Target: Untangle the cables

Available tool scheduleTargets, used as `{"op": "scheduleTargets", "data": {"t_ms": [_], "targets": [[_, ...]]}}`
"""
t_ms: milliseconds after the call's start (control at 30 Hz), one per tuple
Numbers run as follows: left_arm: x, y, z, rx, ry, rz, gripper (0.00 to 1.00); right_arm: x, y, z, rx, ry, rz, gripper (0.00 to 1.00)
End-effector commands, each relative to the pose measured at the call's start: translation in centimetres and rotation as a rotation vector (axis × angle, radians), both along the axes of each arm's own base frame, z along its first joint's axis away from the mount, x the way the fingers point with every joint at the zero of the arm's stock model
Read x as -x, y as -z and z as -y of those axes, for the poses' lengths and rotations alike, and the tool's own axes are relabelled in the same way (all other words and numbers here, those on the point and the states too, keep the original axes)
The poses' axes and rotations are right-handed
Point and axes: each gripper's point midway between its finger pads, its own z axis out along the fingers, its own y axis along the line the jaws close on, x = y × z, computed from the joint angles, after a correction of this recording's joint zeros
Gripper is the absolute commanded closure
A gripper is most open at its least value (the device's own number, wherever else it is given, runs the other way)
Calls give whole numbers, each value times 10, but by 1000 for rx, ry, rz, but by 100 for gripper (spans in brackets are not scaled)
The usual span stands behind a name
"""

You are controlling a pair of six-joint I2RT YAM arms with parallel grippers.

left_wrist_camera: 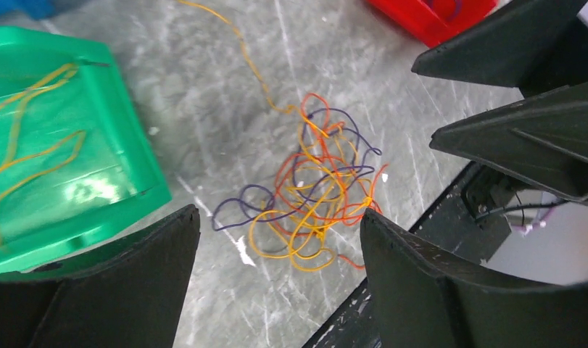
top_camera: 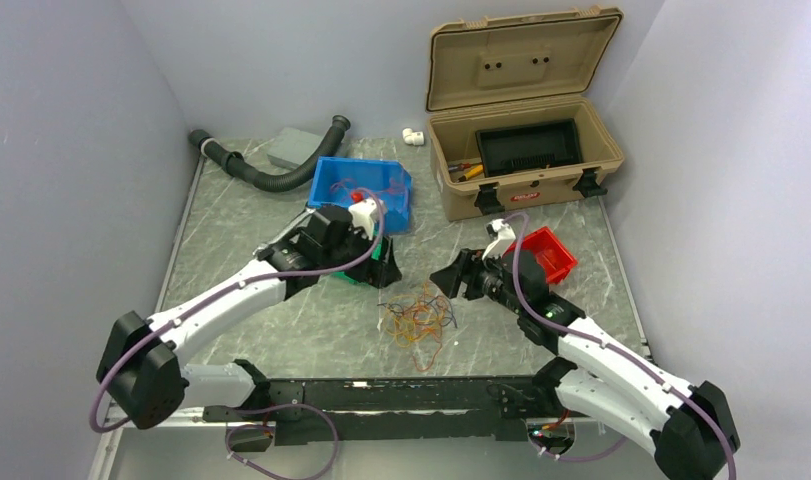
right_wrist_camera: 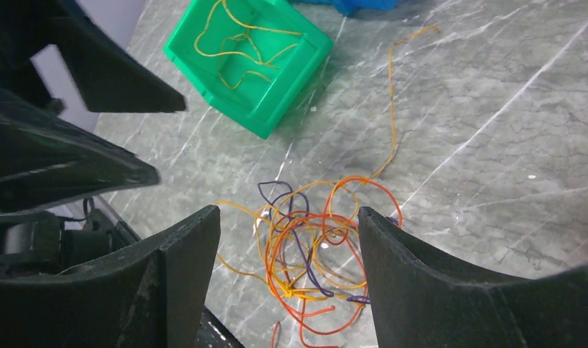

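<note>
The cables are a small tangle of thin orange, yellow, red and purple wires on the table's middle front. They also show in the left wrist view and in the right wrist view. One long yellow strand trails away from the tangle. My left gripper is open and empty, above and left of the tangle. My right gripper is open and empty, above and right of it. A green bin holds loose yellow wire.
A blue bin with wires stands behind the left arm. A red bin is by the right arm. An open tan case stands at the back right. A black corrugated hose lies at the back left.
</note>
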Motion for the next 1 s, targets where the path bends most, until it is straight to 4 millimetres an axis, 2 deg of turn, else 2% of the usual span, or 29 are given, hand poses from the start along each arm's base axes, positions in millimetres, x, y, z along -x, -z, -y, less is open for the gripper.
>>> {"op": "scheduleTargets", "data": {"t_ms": [0, 167, 300, 400, 467, 567, 600, 733, 833, 967], "targets": [[10, 5, 36, 60, 130, -6, 18, 14, -6, -1, -3, -74, 37, 28], [17, 28, 56, 46, 183, -86, 28, 18, -1, 2, 19, -90, 40, 28], [23, 49, 65, -12, 208, -157, 35, 24, 13, -3, 36, -133, -2, 28], [27, 54, 66, -40, 219, -169, 52, 27, 26, -8, 42, -165, -51, 27], [30, 49, 66, -22, 230, -164, 64, 32, 33, -14, 26, -204, -74, 25], [30, 39, 64, -13, 222, -142, 95, 39, 49, -20, 6, -234, -126, 24], [29, 35, 61, -17, 212, -129, 100, 40, 53, -22, -2, -239, -133, 24], [29, 15, 52, -16, 195, -76, 100, 46, 74, -27, -5, -250, -182, 27], [32, -2, 47, 7, 196, -34, 100, 41, 80, -28, 12, -216, -201, 30], [37, -21, 38, 29, 182, 11, 100, 28, 80, -28, 27, -148, -219, 47]]}}
